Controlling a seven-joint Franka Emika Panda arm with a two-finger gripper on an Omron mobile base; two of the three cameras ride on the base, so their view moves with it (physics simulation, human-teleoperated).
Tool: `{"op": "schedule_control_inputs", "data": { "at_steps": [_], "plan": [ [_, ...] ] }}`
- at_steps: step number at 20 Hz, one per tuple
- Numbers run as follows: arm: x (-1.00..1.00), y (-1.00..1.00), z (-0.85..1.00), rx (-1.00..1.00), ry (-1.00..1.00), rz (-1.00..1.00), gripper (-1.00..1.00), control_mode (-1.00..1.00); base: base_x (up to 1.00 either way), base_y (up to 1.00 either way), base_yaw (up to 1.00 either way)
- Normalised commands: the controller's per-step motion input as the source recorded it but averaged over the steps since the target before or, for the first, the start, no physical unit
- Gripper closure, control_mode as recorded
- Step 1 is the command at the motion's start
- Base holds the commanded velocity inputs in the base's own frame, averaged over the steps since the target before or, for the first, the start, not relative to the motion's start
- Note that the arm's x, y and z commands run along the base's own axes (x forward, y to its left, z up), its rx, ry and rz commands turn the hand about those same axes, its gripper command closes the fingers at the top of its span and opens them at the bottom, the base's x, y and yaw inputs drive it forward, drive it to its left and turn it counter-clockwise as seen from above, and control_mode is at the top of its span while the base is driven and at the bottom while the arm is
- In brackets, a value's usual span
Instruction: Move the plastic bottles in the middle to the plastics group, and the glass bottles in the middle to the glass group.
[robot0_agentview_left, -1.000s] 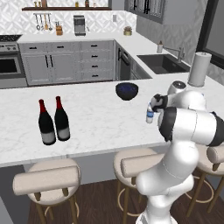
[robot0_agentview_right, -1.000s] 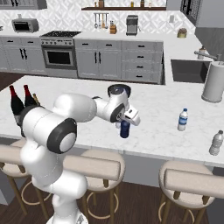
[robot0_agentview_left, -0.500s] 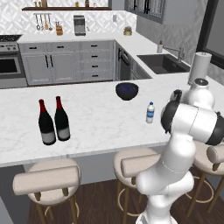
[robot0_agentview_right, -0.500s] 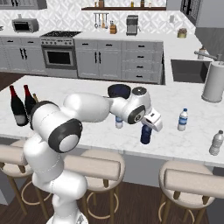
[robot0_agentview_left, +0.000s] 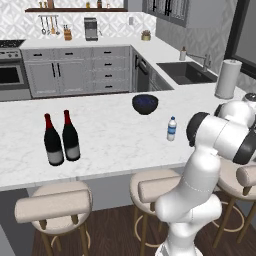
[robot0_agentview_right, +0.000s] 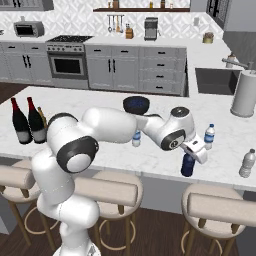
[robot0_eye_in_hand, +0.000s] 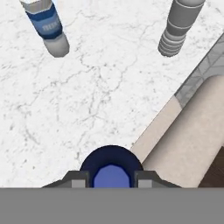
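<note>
- Left base view: two wine bottles stand at left, a water bottle right of centre with bare counter between.
- Right base view: the gripper clamps the dark blue bottle near the counter's front edge, lower right.
- Hand view: the blue bottle sits bottom centre between the fingers; a stool lies beyond the edge, right.

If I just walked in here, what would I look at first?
Probably the gripper, which holds a dark blue bottle near the front edge of the white counter. Next, two tall wine bottles stand side by side at the counter's far left, and a dark blue bowl sits near the back.
</note>
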Motion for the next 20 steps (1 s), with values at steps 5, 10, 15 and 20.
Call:
{"op": "schedule_control_inputs", "data": {
  "at_steps": [5, 10, 15, 20],
  "plan": [
    [0.19, -0.7, 0.27, 0.01, 0.02, -0.08, 1.0, -1.0, 0.0, 0.0, 0.0],
    [0.16, -0.75, 0.22, 0.07, 0.06, -0.01, 1.0, -1.0, 0.0, 0.0, 0.0],
    [0.03, -0.2, 0.03, 0.02, 0.06, 0.0, 1.0, -1.0, 0.0, 0.0, 0.0],
    [0.21, 0.08, -0.03, 0.0, 0.0, 0.0, 1.0, -1.0, 0.0, 0.0, 0.0]
  ]
}}
